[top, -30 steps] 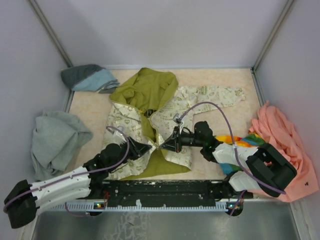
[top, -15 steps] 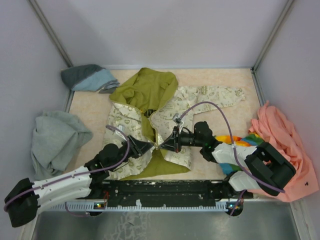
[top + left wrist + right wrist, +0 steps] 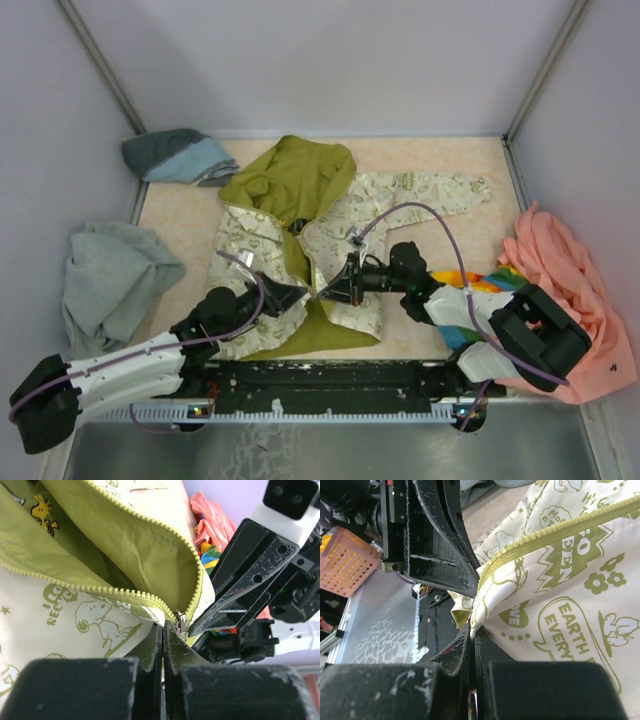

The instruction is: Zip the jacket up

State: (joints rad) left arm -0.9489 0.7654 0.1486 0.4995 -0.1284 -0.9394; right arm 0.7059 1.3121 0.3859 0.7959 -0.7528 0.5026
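OK, the big change: the left gripper (image 3: 298, 293) has just snapped closed. A second ago its jaws were part open right at the bottom of the zip, and now they're pinched tight together. In the left wrist view the zipper slider (image 3: 180, 622) sits right at the fingertips. I honestly can't tell if it's got the pull tab itself or just the hem under it, since the tips hide that bit.

The right gripper (image 3: 327, 292) hasn't budged. It's clamped on the cream edge of the jacket (image 3: 400, 195) just beside the left one, nearly nose to nose, a little below the middle of the overhead frame.

The jacket lies the same as before, mid-frame with the hood (image 3: 290, 175) toward the top and the front open in a V showing green lining. The teeth are only joined right at the slider.

My read is that both grips are now closed, but the setup isn't done yet and the right one will open to regrasp before the pull up toward the collar. None of the zipping has actually happened yet.
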